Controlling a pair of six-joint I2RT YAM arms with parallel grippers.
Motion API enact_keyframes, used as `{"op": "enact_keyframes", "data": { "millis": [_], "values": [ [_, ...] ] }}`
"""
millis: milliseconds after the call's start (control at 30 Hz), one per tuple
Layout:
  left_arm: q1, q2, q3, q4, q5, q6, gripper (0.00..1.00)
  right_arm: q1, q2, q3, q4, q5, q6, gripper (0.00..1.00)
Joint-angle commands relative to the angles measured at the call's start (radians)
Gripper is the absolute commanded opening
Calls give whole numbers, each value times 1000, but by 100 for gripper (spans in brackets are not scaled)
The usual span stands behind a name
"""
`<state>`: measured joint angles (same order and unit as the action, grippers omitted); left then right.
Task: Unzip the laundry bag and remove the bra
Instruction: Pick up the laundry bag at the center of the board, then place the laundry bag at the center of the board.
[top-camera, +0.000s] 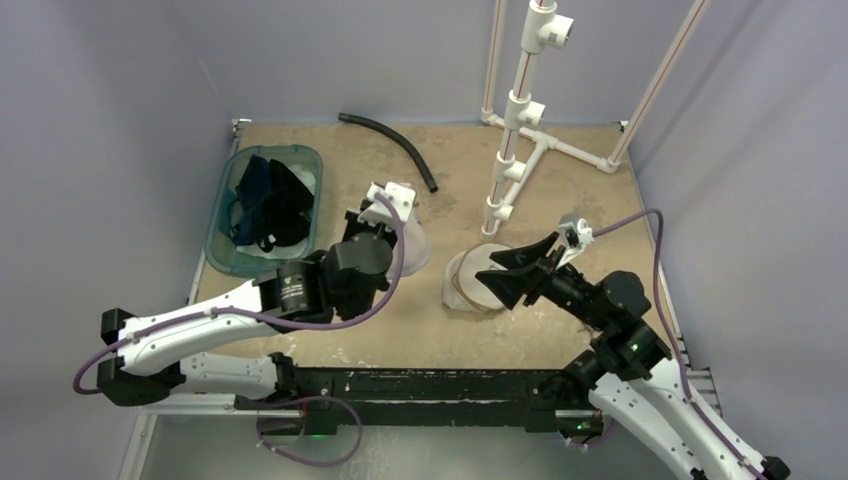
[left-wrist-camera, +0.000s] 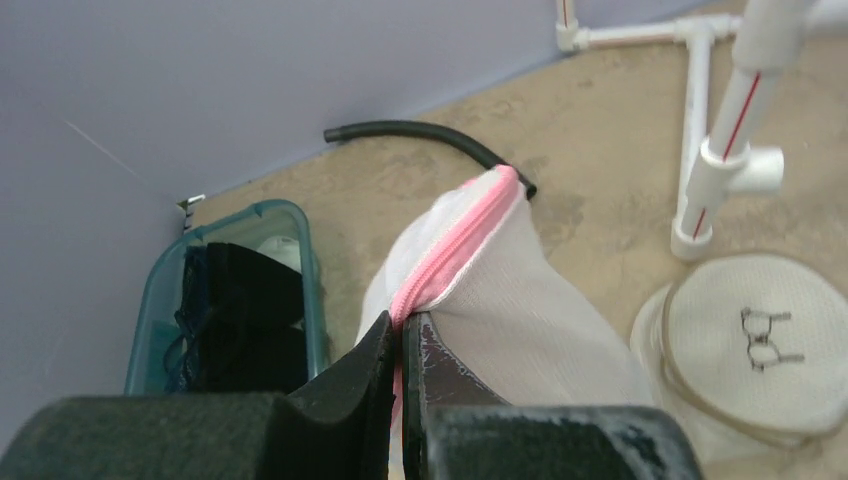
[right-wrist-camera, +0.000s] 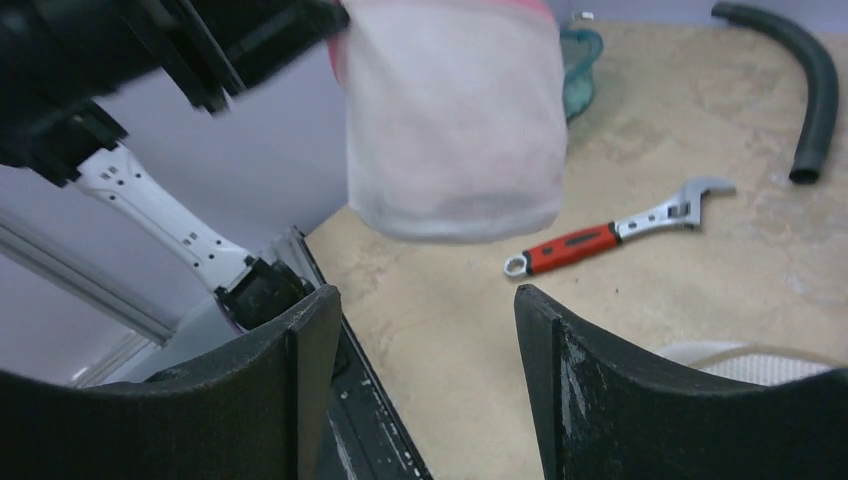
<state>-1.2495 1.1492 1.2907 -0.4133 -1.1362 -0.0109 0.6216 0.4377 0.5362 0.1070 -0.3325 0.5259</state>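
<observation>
**A:** Where does the bag lie from your free claw?

**B:** Take the white plastic pipe stand (top-camera: 520, 110) as your mark. The white mesh laundry bag (left-wrist-camera: 520, 300) hangs clear of the table, left of the stand and on the arms' side of it. Your left gripper (left-wrist-camera: 400, 330) holds it up, pinched tight on the bag's pink zipper (left-wrist-camera: 455, 250). Your right gripper (right-wrist-camera: 422, 292) sits just on the near side of the stand's foot. Its jaws are spread with nothing between them, and it looks straight across at the bag's flank. So your right arm is the free one, and it is close.

**A:** Which way does the zipper run?

**B:** From your left fingertips it climbs over the bag's top, away from the arms. I'd judge your pull must follow that line. I can't make out the slider.

**A:** And the containers?

**B:** The bag looks zipped shut, and no bra shows through its mesh. Farther left of the stand, a teal plastic bin (left-wrist-camera: 318, 300) holds dark garments (top-camera: 265, 200). At the stand's foot lies a round white mesh case with a tan rim (left-wrist-camera: 720, 370). I can't tell what is inside it.
</observation>
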Motion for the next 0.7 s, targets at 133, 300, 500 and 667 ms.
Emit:
{"op": "enact_keyframes", "data": {
  "millis": [133,300,500,667],
  "values": [
    [-138,-130,-212,-75,101,-215,0,1,-24,113,-86,7,-90,67],
    [-319,-109,-329,109,-64,-99,0,1,-15,87,-82,43,-51,67],
    [-416,-12,-385,108,-199,-130,0,1,-38,-18,-68,149,40,66],
    [-423,-42,-460,144,-174,-180,0,2,-19,-60,-175,286,123,64]
  ]
}}
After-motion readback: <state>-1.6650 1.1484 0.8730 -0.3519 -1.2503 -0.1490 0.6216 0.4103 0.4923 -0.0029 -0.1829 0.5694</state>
